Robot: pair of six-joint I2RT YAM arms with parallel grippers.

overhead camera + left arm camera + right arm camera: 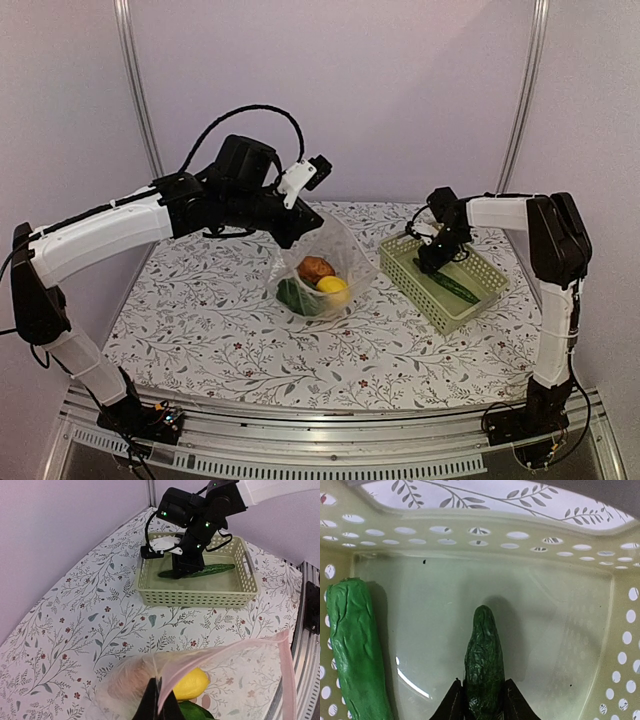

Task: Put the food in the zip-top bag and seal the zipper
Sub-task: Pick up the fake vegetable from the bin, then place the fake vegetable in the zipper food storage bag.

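The clear zip-top bag (335, 255) stands mid-table, and my left gripper (298, 226) is shut on its mouth edge and holds it up. In the left wrist view the fingers (150, 707) pinch the pale pink zipper strip (225, 652). Inside the bag are a reddish-brown round piece (315, 268), a yellow fruit (333, 286) (191, 684) and a green leafy piece (297, 297). My right gripper (436, 262) (481, 705) is down in the pale green basket (420, 290), with its fingers closed on both sides of the dark green cucumber (484, 655).
The basket (195, 597) sits at the right of the floral tablecloth, and its walls (485, 537) are close around my right gripper. A brighter green long piece (355, 650) lies beside the cucumber along the basket's left wall. White walls stand behind and at both sides.
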